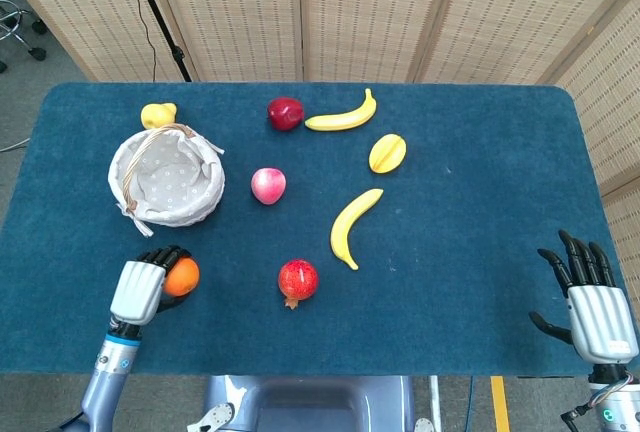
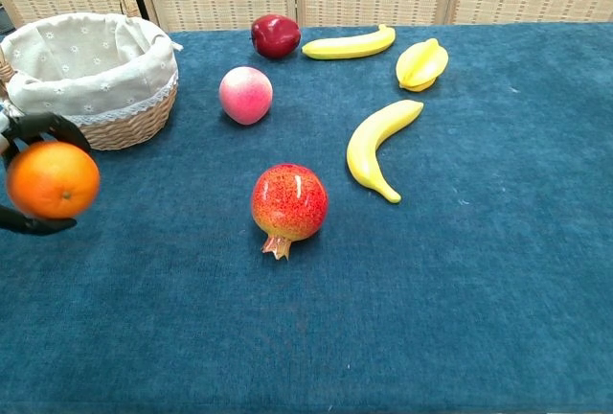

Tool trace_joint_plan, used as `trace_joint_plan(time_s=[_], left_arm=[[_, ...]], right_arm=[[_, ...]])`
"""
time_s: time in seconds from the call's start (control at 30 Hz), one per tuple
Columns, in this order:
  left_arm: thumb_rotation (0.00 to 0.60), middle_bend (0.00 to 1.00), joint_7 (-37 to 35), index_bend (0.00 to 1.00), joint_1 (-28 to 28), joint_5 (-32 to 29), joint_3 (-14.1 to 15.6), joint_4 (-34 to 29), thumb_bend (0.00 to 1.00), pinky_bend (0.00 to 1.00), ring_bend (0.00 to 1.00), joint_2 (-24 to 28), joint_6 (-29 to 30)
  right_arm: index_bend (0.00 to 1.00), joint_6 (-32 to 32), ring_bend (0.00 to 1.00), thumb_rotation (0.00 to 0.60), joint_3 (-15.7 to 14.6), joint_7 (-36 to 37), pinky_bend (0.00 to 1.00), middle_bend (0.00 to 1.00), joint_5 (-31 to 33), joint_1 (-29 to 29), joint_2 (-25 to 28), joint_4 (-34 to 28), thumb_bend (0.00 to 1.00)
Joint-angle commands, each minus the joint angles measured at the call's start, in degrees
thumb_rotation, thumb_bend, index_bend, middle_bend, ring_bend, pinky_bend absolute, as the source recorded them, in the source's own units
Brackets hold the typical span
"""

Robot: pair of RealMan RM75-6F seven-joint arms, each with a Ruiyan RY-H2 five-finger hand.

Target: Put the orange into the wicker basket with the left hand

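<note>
We are gripping the orange (image 1: 182,276) in our left robot hand (image 1: 140,290), fingers curled around it, just in front of the wicker basket (image 1: 205,192) at the table's (image 1: 470,252) near left. We are aiming to carry it clear over the rim and handle before releasing. Our right robot hand (image 1: 594,307) is resting open, well apart.

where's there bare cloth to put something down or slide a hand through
Widest free patch: the blue table cloth right of the lower yellow banana, up to the open right hand. Also free: the front strip right of the red pomegranate. Crowded: around the wicker basket, where the left hand holds the orange.
</note>
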Motion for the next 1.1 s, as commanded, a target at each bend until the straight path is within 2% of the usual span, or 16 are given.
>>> trace_joint_plan(time_s=[0.03,0.13,0.3,0.37,0.63,1.1], left_arm=[[0.600,0.51,4.45,0.69,0.72,1.89,-0.68,-8.14,0.30,0.55,0.54,5.34,3.51],[0.600,0.51,7.01,0.69,0.19,2.37,-2.76,-13.87,0.30,0.55,0.54,8.97,4.77],[0.600,0.51,9.61,0.69,-1.75,-0.72,-5.89,-16.53,0.30,0.55,0.54,11.28,1.73],[0.600,0.51,10.39,0.69,-3.13,-3.07,-7.79,-16.14,0.30,0.55,0.54,11.89,-0.45],[0.600,0.51,9.51,0.69,-6.98,-8.53,-10.93,-11.60,0.30,0.55,0.54,10.30,-6.17],[0.600,0.51,12.23,0.69,-10.89,-12.23,-14.13,-11.40,0.30,0.55,0.55,10.59,-8.13]], right_arm=[[0.18,-0.18,0.00,0.600,-0.02,-0.01,0.00,0.00,0.11,0.04,-0.02,0.02,0.00],[0.18,-0.72,0.00,0.600,-0.20,-0.05,0.00,0.00,0.06,0.20,0.02,-0.15,0.00],[0.18,-0.67,0.00,0.600,-0.30,-0.01,0.00,0.00,-0.07,0.11,0.07,-0.20,0.00],[0.18,-0.52,0.00,0.600,-0.19,0.37,0.00,0.00,0.09,0.02,0.23,-0.15,0.00],[0.18,-0.44,0.00,0.600,-0.27,1.33,0.00,0.00,-0.20,-0.07,0.66,-0.09,0.00],[0.18,-0.30,0.00,0.600,-0.32,2.52,0.00,0.00,-0.36,-0.26,1.06,0.04,0.00]])
